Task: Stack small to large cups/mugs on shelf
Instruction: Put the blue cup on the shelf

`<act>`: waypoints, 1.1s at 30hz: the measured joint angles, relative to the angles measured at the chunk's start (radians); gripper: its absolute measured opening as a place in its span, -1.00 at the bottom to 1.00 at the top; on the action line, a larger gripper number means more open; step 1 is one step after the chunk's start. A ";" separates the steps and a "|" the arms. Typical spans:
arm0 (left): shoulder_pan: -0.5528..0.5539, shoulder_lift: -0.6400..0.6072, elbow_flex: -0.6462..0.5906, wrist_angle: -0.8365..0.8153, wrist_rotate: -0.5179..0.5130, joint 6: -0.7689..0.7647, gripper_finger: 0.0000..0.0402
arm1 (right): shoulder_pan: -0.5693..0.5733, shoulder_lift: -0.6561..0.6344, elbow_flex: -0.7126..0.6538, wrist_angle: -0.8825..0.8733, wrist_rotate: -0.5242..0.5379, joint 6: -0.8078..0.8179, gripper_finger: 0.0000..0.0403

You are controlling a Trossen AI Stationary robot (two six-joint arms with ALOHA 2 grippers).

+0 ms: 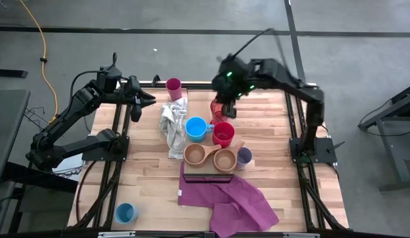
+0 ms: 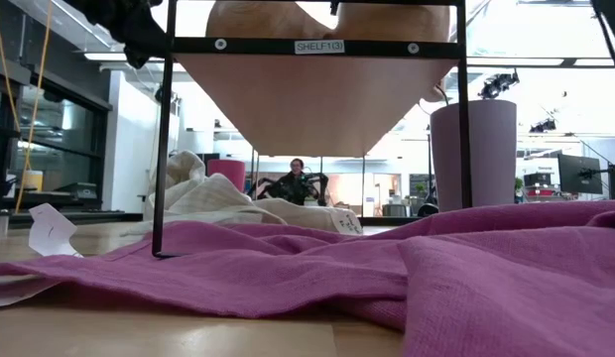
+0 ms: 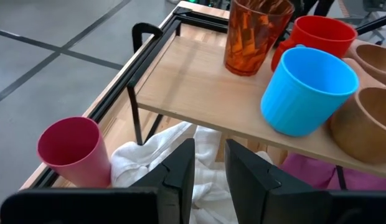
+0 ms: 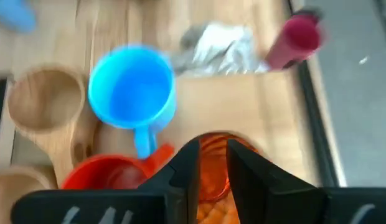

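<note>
Overhead, the surface (image 1: 271, 178) carries the shelf (image 1: 198, 132) near its middle, with a purple cloth (image 1: 231, 198) spilling off its near end and a white rag (image 1: 172, 122) beside it. On the shelf: orange-red tumbler (image 1: 219, 108) at the far end, then blue mug (image 1: 195, 127) and red mug (image 1: 223, 134) side by side, and two wooden cups (image 1: 194, 155); a lavender tumbler (image 1: 244, 157) stands beside the shelf. Magenta tumbler (image 1: 174, 86) stands off the shelf at the surface's far edge. A second blue mug (image 1: 125, 213) sits alone at the near left corner. Right end effector (image 4: 211, 163) hovers over the orange-red tumbler, fingers slightly parted, gripping nothing visible. Left end effector (image 3: 208, 165) waits near the magenta tumbler, narrowly open, empty.
</note>
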 joint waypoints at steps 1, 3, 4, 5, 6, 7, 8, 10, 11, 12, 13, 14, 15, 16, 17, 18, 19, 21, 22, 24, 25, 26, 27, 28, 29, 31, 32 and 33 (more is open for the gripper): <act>0.000 0.000 0.000 0.000 0.006 0.000 -0.62 | -0.013 -0.020 0.000 0.007 0.000 0.006 -0.66; 0.000 0.000 0.000 0.000 0.016 0.000 -0.62 | -0.042 -0.068 0.000 0.005 0.002 0.029 -0.66; 0.000 0.000 0.000 0.000 0.020 0.000 -0.62 | -0.059 -0.091 0.000 -0.001 0.002 0.041 -0.66; -0.005 0.000 0.000 0.000 0.021 0.000 -0.62 | -0.075 -0.115 0.000 -0.012 0.002 0.055 -0.66; -0.009 0.000 0.000 0.000 0.022 0.000 -0.62 | -0.092 -0.139 0.000 -0.023 0.001 0.076 -0.66; -0.016 0.000 0.000 0.000 0.022 0.000 -0.62 | -0.105 -0.164 0.000 -0.030 -0.003 0.094 -0.66; -0.023 0.000 0.000 0.000 0.020 0.000 -0.62 | -0.118 -0.189 0.000 -0.040 -0.012 0.114 -0.66; -0.041 0.000 0.000 0.000 0.012 0.001 -0.62 | -0.134 -0.232 0.000 -0.074 -0.038 0.150 -0.66; -0.050 0.000 0.000 0.000 0.005 0.005 -0.62 | -0.138 -0.249 0.000 -0.100 -0.050 0.168 -0.66; -0.058 0.000 0.000 0.000 -0.002 0.010 -0.62 | -0.142 -0.263 0.000 -0.136 -0.052 0.187 -0.66; -0.067 0.000 0.000 0.000 -0.009 0.013 -0.62 | -0.145 -0.271 0.000 -0.178 -0.050 0.205 -0.66; -0.075 0.000 0.000 0.000 -0.016 0.014 -0.62 | -0.148 -0.277 0.000 -0.217 -0.041 0.223 -0.66; -0.083 0.000 0.000 0.000 -0.025 0.014 -0.62 | -0.148 -0.283 -0.011 -0.216 -0.030 0.242 -0.66; -0.090 0.000 0.000 0.000 -0.032 0.015 -0.62 | -0.145 -0.295 -0.035 -0.197 -0.033 0.262 -0.66; -0.097 0.000 0.000 0.000 -0.038 0.015 -0.62 | -0.139 -0.312 -0.066 -0.195 -0.050 0.276 -0.66; -0.103 0.000 0.000 0.000 -0.042 0.015 -0.62 | -0.129 -0.321 -0.092 -0.194 -0.056 0.281 -0.66; -0.109 0.000 0.000 0.000 -0.046 0.015 -0.62 | -0.117 -0.332 -0.120 -0.194 -0.053 0.290 -0.66; -0.118 0.000 0.000 0.000 -0.048 0.015 -0.62 | -0.100 -0.350 -0.213 -0.210 -0.017 0.308 -0.66; -0.122 0.000 0.000 0.000 -0.049 0.015 -0.62 | -0.090 -0.366 -0.277 -0.203 -0.016 0.316 -0.66; -0.127 0.000 0.000 -0.002 -0.047 0.013 -0.62 | -0.075 -0.389 -0.392 -0.147 -0.026 0.318 -0.66; -0.131 0.000 0.000 -0.004 -0.045 0.011 -0.62 | -0.070 -0.406 -0.443 -0.123 -0.030 0.322 -0.66; -0.134 0.000 0.000 -0.006 -0.043 0.005 -0.62 | -0.063 -0.422 -0.488 -0.120 -0.035 0.330 -0.66; -0.137 0.000 0.000 -0.006 -0.034 0.001 -0.62 | -0.059 -0.438 -0.529 -0.114 -0.038 0.338 -0.66; -0.138 0.000 0.000 -0.006 -0.024 -0.003 -0.62 | -0.057 -0.451 -0.568 -0.097 -0.043 0.341 -0.66; -0.136 0.000 0.000 -0.007 -0.008 -0.003 -0.62 | -0.057 -0.461 -0.602 -0.077 -0.042 0.344 -0.66; -0.136 0.000 0.000 -0.008 0.034 -0.008 -0.62 | -0.056 -0.486 -0.664 -0.044 -0.031 0.361 -0.66; -0.135 0.000 0.000 -0.012 0.072 -0.010 -0.62 | -0.056 -0.502 -0.686 -0.020 -0.029 0.367 -0.66; -0.135 0.000 0.000 -0.019 0.118 -0.012 -0.62 | -0.058 -0.521 -0.703 0.001 -0.029 0.371 -0.66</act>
